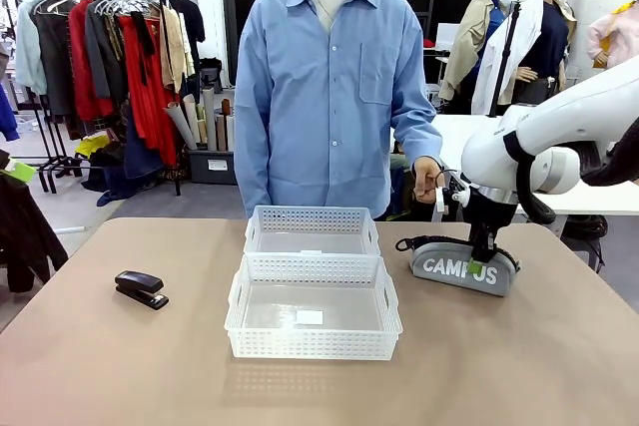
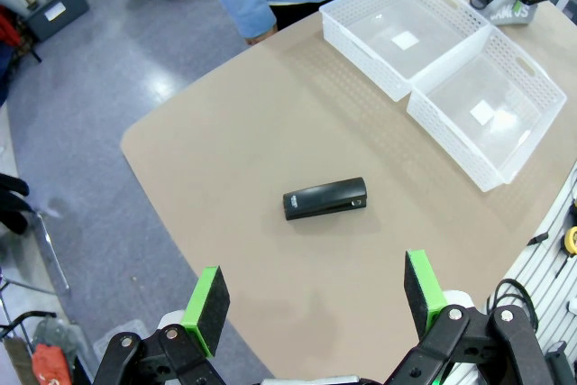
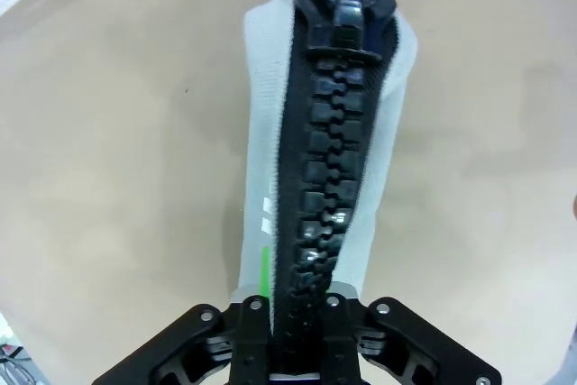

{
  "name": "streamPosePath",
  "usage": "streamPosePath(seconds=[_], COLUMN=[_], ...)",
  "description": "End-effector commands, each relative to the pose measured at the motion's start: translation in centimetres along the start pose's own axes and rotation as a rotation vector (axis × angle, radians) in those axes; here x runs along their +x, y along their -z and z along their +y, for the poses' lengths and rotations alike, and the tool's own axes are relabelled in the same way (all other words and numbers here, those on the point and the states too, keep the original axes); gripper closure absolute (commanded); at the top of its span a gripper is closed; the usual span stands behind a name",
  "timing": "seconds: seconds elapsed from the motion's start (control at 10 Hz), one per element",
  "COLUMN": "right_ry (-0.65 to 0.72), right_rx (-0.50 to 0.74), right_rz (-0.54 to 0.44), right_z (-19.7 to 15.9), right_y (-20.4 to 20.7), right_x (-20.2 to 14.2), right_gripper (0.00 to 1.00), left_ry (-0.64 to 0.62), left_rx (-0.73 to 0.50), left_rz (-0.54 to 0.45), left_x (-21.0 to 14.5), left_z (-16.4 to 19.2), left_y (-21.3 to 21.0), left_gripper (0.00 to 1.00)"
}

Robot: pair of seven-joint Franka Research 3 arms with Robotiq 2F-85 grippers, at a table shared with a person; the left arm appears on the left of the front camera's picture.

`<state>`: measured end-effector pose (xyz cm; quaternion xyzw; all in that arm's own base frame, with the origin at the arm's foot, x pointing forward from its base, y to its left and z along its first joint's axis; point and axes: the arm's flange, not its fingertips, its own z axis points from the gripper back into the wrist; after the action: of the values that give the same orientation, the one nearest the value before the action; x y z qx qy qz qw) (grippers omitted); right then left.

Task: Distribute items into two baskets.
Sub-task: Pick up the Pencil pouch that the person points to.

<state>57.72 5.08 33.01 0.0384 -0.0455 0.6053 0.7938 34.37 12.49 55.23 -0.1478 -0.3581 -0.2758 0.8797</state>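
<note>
- The grey pouch [image 3: 325,178] lies on the tabletop [image 1: 120,366] directly under the right claw [image 1: 480,256]. That claw's fingers are drawn narrow and pinch the pouch's black zipper ridge from both sides.
- The black stapler [image 2: 325,198] lies flat out in front of the left claw [image 2: 315,299], well apart from it and in line with the gap between its green pads. That claw stands wide and holds nothing.
- Two white baskets sit touching between the claws. The far basket [image 1: 312,218] is near the right claw, and the near basket [image 1: 313,346] is closer to the robot.
- A person's hand [image 1: 427,179] hangs near the right claw, on its far side.
</note>
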Motion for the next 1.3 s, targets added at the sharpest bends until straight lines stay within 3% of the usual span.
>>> streamPosePath(seconds=[0.0,0.5,0.9,1.2], right_ry=[0.028,0.047,0.114,0.143], right_rx=[-0.017,0.004,0.029,0.051], right_rz=[0.020,0.008,-0.016,-0.051], right_z=[-0.1,0.1,2.4,5.3], right_y=[-0.3,-1.3,-8.6,-16.2], right_x=[0.0,-0.3,1.1,2.3], right_gripper=[1.00,1.00,1.00,1.00], left_ry=[0.012,0.012,0.012,0.012], left_rx=[-0.015,-0.015,-0.015,-0.015], left_rz=[-0.012,-0.012,-0.012,-0.012], left_x=[0.0,0.0,0.0,0.0], left_z=[0.1,0.1,0.1,0.1], left_y=[-0.1,-0.1,-0.1,-0.1], left_gripper=[0.00,0.00,0.00,0.00])
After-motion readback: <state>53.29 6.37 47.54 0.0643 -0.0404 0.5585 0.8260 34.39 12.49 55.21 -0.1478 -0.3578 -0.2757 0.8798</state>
